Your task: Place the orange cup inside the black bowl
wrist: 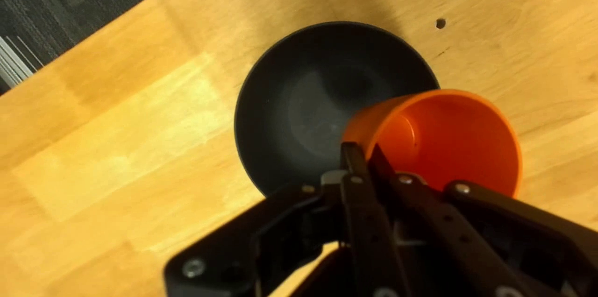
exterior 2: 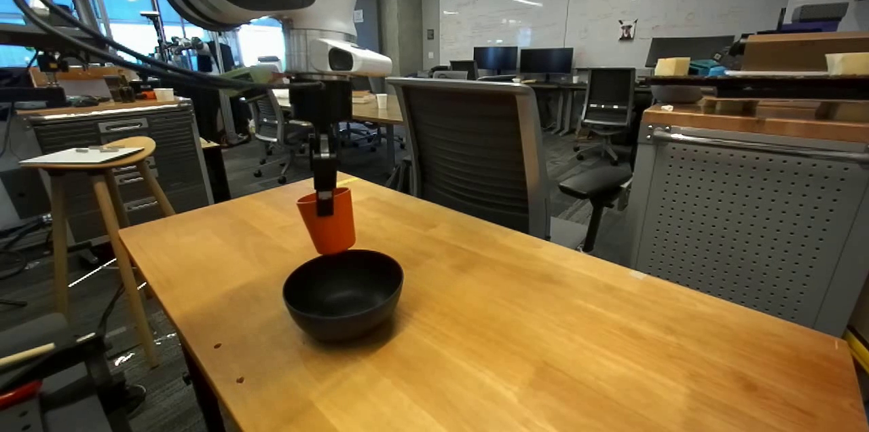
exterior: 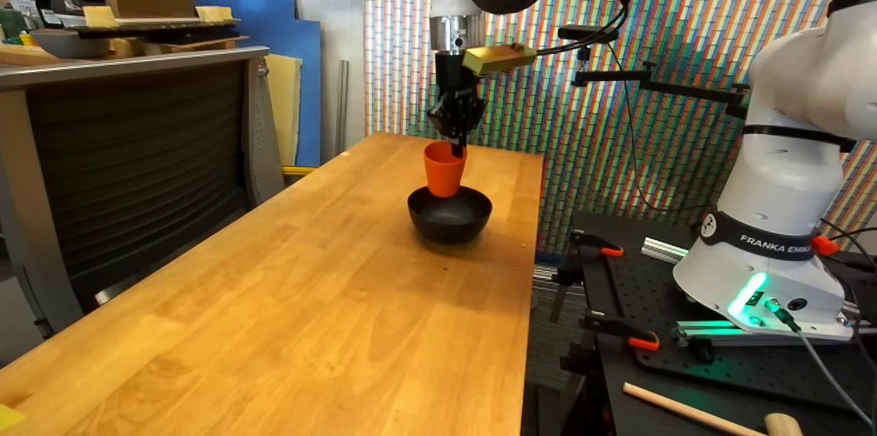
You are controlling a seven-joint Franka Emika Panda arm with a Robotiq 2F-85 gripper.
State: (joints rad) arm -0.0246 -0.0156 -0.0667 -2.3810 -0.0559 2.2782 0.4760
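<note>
The orange cup (exterior: 440, 174) hangs from my gripper (exterior: 459, 148) above the black bowl (exterior: 449, 222). The gripper also shows in an exterior view (exterior 2: 324, 204) and in the wrist view (wrist: 363, 151). Its fingers are shut on the cup's wall at the rim, one finger inside and one outside. The cup is tilted a little in an exterior view (exterior 2: 336, 231), its base close to the bowl's rim. The bowl stands upright on the table (exterior 2: 516, 337). In the wrist view, the cup (wrist: 458, 138) overlaps one side of the bowl (wrist: 299, 101) and hides part of it.
A dark chair (exterior 2: 468, 153) stands against the table's long side. The robot base (exterior: 760, 271) sits on a black bench (exterior: 616, 381) beside the table. A wooden stool (exterior 2: 102, 174) stands off the table. The bowl is near the table's edge.
</note>
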